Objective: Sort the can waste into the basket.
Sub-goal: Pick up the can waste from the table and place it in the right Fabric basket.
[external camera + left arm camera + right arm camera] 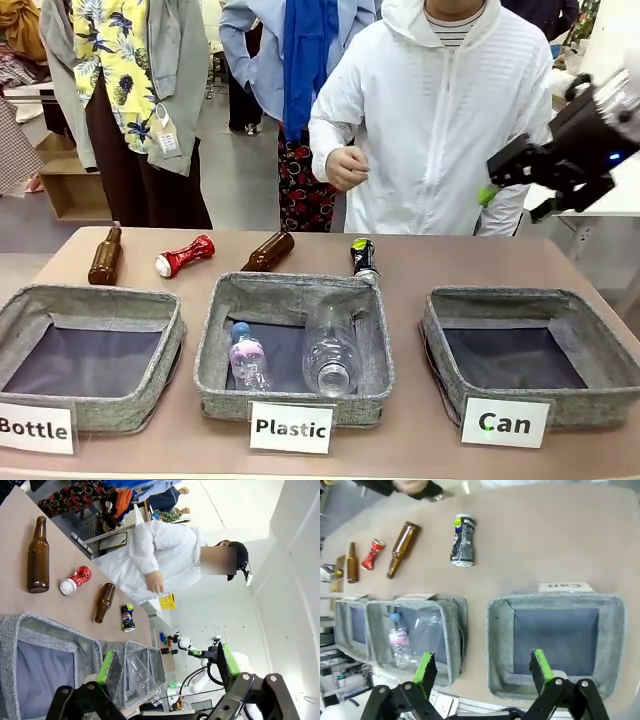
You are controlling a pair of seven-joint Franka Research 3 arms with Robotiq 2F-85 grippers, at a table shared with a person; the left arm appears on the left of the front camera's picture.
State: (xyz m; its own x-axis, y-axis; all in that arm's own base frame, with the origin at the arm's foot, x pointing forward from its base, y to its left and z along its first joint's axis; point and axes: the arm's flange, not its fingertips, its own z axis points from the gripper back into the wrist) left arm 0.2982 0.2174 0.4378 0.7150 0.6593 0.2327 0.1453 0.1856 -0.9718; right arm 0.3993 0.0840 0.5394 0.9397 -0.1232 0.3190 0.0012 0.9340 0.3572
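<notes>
Hovering high over the 2 o'clock corner of the brown counter (440,258), the right tool (512,197) has its green-padded fingers spread, released, with nothing between them. The left tool (167,664) is likewise released. The grey fabric basket with dark blue lining and a white "Can" label (440,350) sits at the counter's 4 o'clock. The shiny red crushed metal can with a silver end (184,255) lies on its side at 10 o'clock, between two brown glass bottles (105,256). The black crushed metal can with green-yellow print (363,258) lies at 12 o'clock, just beyond the grey "Plastic" basket (215,350).
</notes>
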